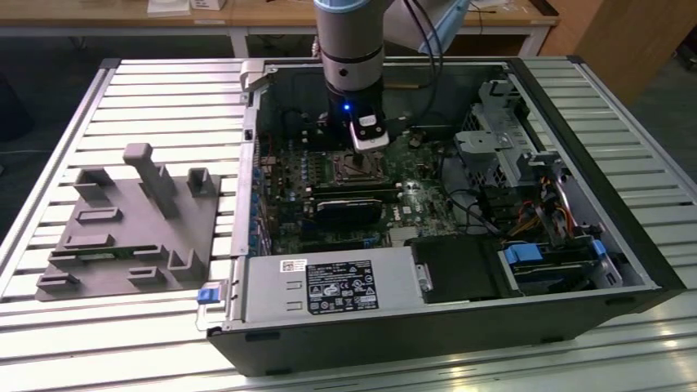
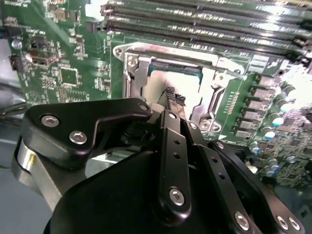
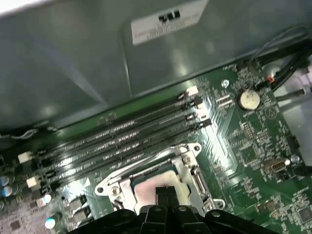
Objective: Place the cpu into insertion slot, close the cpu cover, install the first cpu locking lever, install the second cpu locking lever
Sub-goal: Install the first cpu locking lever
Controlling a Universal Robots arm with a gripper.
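Claw: the claw [image 2: 174, 100] is hanging straight down over the socket, its two black fingertips [image 3: 166, 194] pressed together with no gap showing and nothing between them. In the exterior view it [image 1: 368, 145] is sitting low inside the open case [image 1: 458, 327], under the grey arm [image 1: 351, 41].

Cpu: the cpu [image 2: 163, 80] is lying flat in the slot [image 2: 141, 63], its dull pale metal top catching glare. The fingertips are hovering right over its middle; whether they are touching it I cannot tell.

Slot: the square socket with its silver rim is sitting in the green board [image 3: 253, 146], just beside the long black memory slots [image 3: 122, 141].

Cover: the cover [image 3: 192, 168] is showing as a silver frame around the chip; whether it is fully shut down I cannot tell.

Board: a round coin cell [image 3: 248, 99] is sitting well apart from the socket.

Labels: a white sticker [image 3: 168, 22] is sitting on the grey metal wall past the memory slots, its print too blurred to read. Another white label [image 1: 339, 287] is covering the power supply box at the near end of the case, also unreadable.

Outside: a grey fixture [image 1: 130, 224] with upright posts is resting on the slatted table [image 1: 163, 90], on the exterior view's left of the case.
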